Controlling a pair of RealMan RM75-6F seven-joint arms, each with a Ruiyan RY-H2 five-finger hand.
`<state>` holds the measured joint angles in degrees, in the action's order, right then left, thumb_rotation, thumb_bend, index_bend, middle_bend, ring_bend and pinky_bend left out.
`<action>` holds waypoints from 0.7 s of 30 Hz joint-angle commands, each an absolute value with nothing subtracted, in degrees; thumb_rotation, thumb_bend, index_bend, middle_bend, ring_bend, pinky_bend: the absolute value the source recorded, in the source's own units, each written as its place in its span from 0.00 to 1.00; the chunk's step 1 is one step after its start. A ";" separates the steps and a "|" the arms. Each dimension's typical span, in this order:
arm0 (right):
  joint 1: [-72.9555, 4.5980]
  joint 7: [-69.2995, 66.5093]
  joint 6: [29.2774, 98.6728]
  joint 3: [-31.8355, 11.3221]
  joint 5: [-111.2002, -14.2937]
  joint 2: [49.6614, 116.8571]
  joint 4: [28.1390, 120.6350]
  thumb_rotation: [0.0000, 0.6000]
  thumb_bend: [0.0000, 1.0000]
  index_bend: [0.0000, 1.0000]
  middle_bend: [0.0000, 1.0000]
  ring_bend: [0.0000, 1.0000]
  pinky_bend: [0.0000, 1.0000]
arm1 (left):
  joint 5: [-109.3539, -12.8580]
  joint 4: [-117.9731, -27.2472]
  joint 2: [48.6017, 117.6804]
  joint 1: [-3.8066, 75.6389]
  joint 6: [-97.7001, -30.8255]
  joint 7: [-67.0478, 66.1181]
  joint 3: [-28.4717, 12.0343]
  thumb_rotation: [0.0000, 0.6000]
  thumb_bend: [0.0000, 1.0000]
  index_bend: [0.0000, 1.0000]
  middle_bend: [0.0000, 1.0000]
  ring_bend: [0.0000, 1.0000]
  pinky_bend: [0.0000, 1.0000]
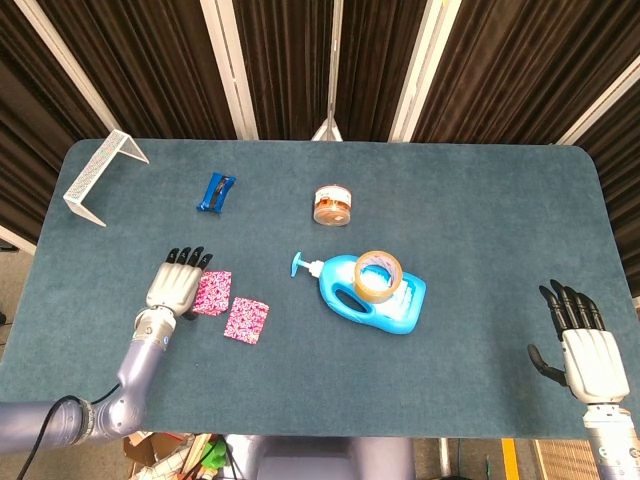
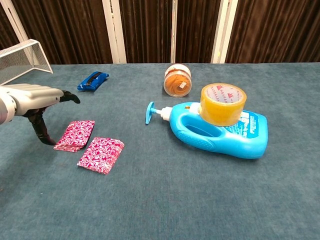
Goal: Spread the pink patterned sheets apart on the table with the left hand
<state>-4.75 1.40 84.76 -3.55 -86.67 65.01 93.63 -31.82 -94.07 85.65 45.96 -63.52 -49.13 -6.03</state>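
Note:
Two pink patterned sheets lie flat on the teal table, a little apart: one (image 1: 212,292) (image 2: 75,135) further left, the other (image 1: 246,320) (image 2: 101,155) to its right and nearer the front. My left hand (image 1: 177,284) (image 2: 35,102) hovers just left of the left sheet, fingers stretched out and holding nothing; in the chest view its thumb points down beside that sheet's left edge. My right hand (image 1: 580,340) hovers open near the table's front right, far from the sheets; the chest view does not show it.
A blue pump bottle (image 1: 372,295) (image 2: 220,131) lies on its side mid-table with a tape roll (image 1: 379,275) (image 2: 223,103) on it. Behind stand a small jar (image 1: 332,204) (image 2: 178,80), a blue packet (image 1: 215,192) (image 2: 93,81) and a white toy goal (image 1: 100,174) (image 2: 22,57).

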 commanded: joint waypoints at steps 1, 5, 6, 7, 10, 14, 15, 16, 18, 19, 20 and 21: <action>-4.75 1.34 84.77 -3.53 -86.71 64.99 93.63 1.00 0.36 0.00 0.00 0.00 0.09 | -30.22 -92.36 86.70 46.60 -62.74 -49.68 -6.03 1.00 0.21 0.10 0.00 0.00 0.00; -4.74 1.19 84.78 -3.51 -86.77 64.95 93.64 1.00 0.36 0.00 0.00 0.00 0.09 | -28.81 -90.65 87.87 47.22 -62.00 -49.89 -6.22 1.00 0.21 0.11 0.00 0.00 0.00; -4.74 1.14 84.81 -3.51 -86.80 64.93 93.64 1.00 0.36 0.00 0.00 0.00 0.09 | -28.54 -90.26 88.18 47.38 -61.83 -49.85 -6.31 1.00 0.21 0.12 0.00 0.00 0.00; -4.75 1.14 84.82 -3.52 -86.81 64.93 93.63 1.00 0.36 0.00 0.00 0.00 0.09 | -28.41 -90.01 88.40 47.49 -61.71 -49.81 -6.38 1.00 0.21 0.12 0.00 0.00 0.00; -4.77 1.05 84.72 -3.50 -86.76 64.92 93.64 1.00 0.36 0.00 0.00 0.00 0.09 | -28.17 -89.16 89.14 47.89 -61.36 -49.57 -6.63 1.00 0.23 0.14 0.00 0.00 0.00; -4.77 1.01 84.69 -3.44 -86.84 64.90 93.73 1.00 0.36 0.00 0.00 0.00 0.09 | -27.54 -88.00 89.96 48.33 -60.98 -49.68 -6.65 1.00 0.23 0.15 0.00 0.00 0.00; -4.77 1.04 84.68 -3.42 -86.87 64.91 93.75 1.00 0.36 0.00 0.00 0.00 0.09 | -27.25 -87.68 90.20 48.46 -60.79 -49.75 -6.64 1.00 0.23 0.16 0.00 0.00 0.00; -4.78 1.06 84.69 -3.41 -86.90 64.92 93.76 1.00 0.36 0.00 0.00 0.00 0.09 | -27.09 -87.46 90.36 48.55 -60.66 -49.80 -6.62 1.00 0.24 0.16 0.00 0.00 0.00; -4.77 1.13 84.75 -3.38 -87.00 64.96 93.70 1.00 0.36 0.00 0.00 0.00 0.09 | -26.82 -86.88 90.80 48.80 -60.44 -49.84 -6.64 1.00 0.25 0.17 0.00 0.00 0.00; -4.77 1.14 84.74 -3.37 -87.01 64.97 93.68 1.00 0.36 0.00 0.00 0.00 0.09 | -26.74 -86.71 90.95 48.88 -60.34 -49.83 -6.66 1.00 0.25 0.19 0.00 0.00 0.00; -4.77 1.15 84.71 -3.36 -87.00 64.99 93.68 1.00 0.36 0.00 0.00 0.00 0.09 | -26.67 -86.45 91.20 49.02 -60.19 -49.82 -6.67 1.00 0.25 0.20 0.00 0.00 0.00; -4.78 1.15 84.69 -3.36 -86.98 65.00 93.70 1.00 0.36 0.00 0.00 0.00 0.09 | -26.62 -86.27 91.36 49.10 -60.13 -49.83 -6.66 1.00 0.26 0.22 0.00 0.00 0.00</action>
<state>-4.78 1.15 84.70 -3.36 -86.98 65.00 93.69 -26.69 -86.39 91.24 49.00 -60.22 -49.82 -6.66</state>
